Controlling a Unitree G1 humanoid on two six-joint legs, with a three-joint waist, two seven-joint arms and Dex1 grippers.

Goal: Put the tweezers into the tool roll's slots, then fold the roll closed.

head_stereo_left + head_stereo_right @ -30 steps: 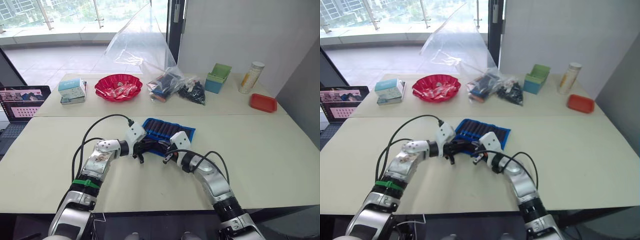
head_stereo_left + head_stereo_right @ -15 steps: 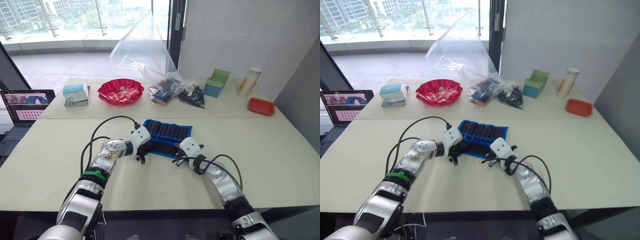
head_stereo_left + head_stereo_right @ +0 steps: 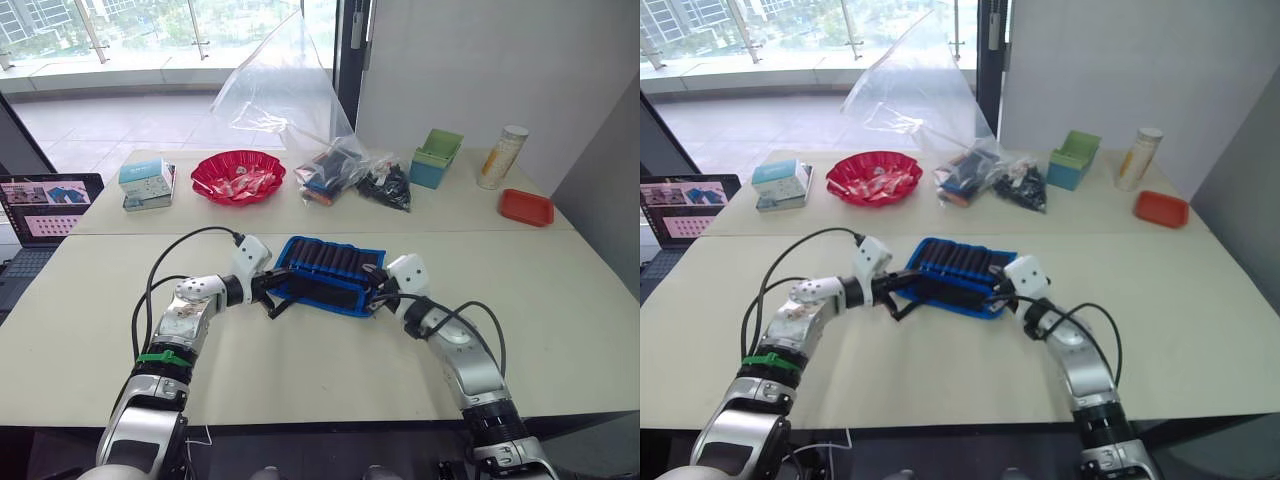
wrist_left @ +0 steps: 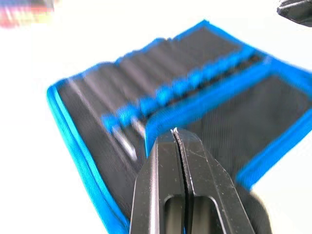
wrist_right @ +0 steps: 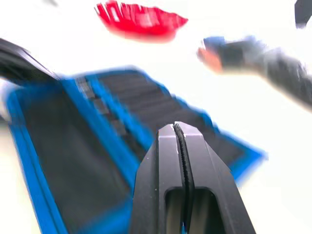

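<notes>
The tool roll (image 3: 330, 268), black fabric with bright blue edging, lies spread on the table's middle. Its near flap (image 4: 229, 122) is folded up over the lower part of the slot row. Slim tweezers (image 4: 127, 146) sit in the slots, mostly covered. My left gripper (image 3: 276, 293) is at the roll's left end, shut, with its fingertips (image 4: 174, 132) right on the flap's blue edge. At the right end my right gripper (image 3: 379, 291) is also shut, fingertips (image 5: 174, 126) above the roll.
Behind the roll lie a clear plastic bag of dark items (image 3: 386, 186) and a big clear bag (image 3: 285, 90). Also at the back: a red bowl (image 3: 238, 175), a green box (image 3: 437, 156), a bottle (image 3: 501, 155), a red lid (image 3: 526, 206), a small box (image 3: 145, 183). A laptop (image 3: 40, 196) stands far left.
The grippers have spread apart from the roll's near middle to its left and right ends. The near flap now lies over the slots. The head camera has barely shifted.
</notes>
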